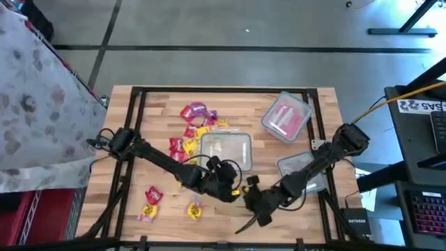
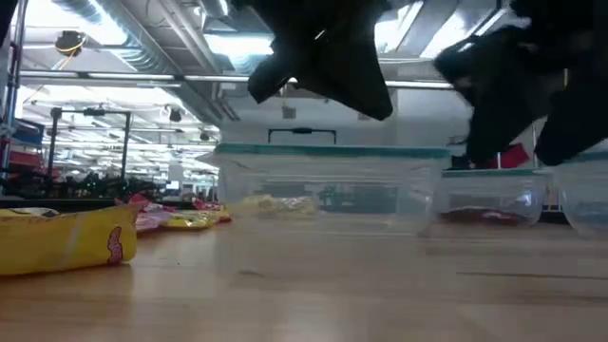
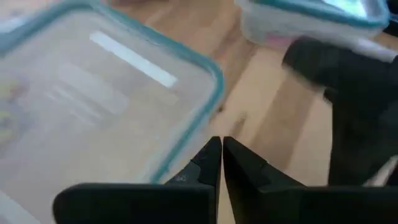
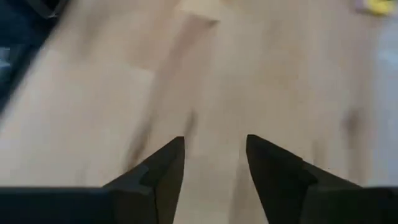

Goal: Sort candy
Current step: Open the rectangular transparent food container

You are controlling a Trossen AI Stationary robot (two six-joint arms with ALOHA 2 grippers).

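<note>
Candy [image 1: 197, 130] partly hidden by arms; left tool [image 3: 216, 163] closed, empty; right tool [image 4: 214, 163] parted.

Left end effector [image 3: 216, 155] closed, right end effector [image 4: 214, 155] parted, nearly meeting

Table [image 1: 160, 97]: three tubs and loose candy.
- Middle tub [image 1: 226, 150]: at table centre, empty.
- Far-right tub [image 1: 286, 116]: toward the far right corner, apart from the middle tub.
- Right tub [image 1: 298, 166]: near the right edge, partly under the right arm.
- Candy cluster [image 1: 195, 125]: just left of the middle tub.
- Stray candy [image 1: 151, 202]: near the front edge, left of centre.
- Left gripper [image 1: 230, 185] and right gripper [image 1: 252, 199]: side by side, in front of the middle tub.
</note>
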